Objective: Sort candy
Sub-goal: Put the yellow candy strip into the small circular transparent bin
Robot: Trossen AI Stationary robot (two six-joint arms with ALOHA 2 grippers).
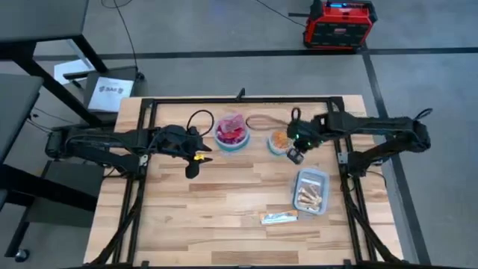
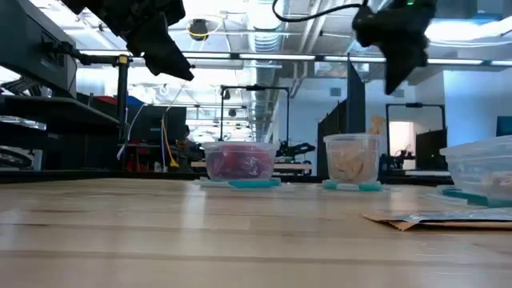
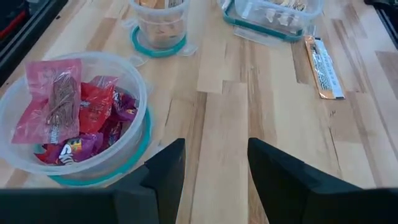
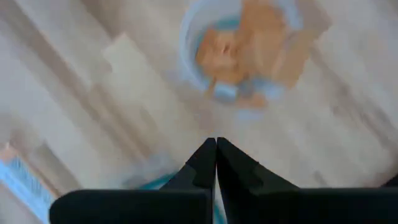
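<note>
Red and purple candy (image 3: 74, 118) fills one bowl (image 1: 231, 134), orange another (image 1: 280, 142); tub (image 1: 310, 190) unsorted (mostly). Left pincer (image 3: 214, 168) open, right pincer (image 4: 216, 163) closed, seemingly empty.

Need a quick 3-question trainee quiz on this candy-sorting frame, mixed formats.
1. True or false: the left gripper is open and holds nothing.
2. Which bowl holds the red and purple candy? A) the bowl nearer the left arm B) the bowl under the right gripper C) the tub
3. Fill in: the right gripper's fingers are ____.

Key: 1 true; 2 A; 3 shut.
</note>
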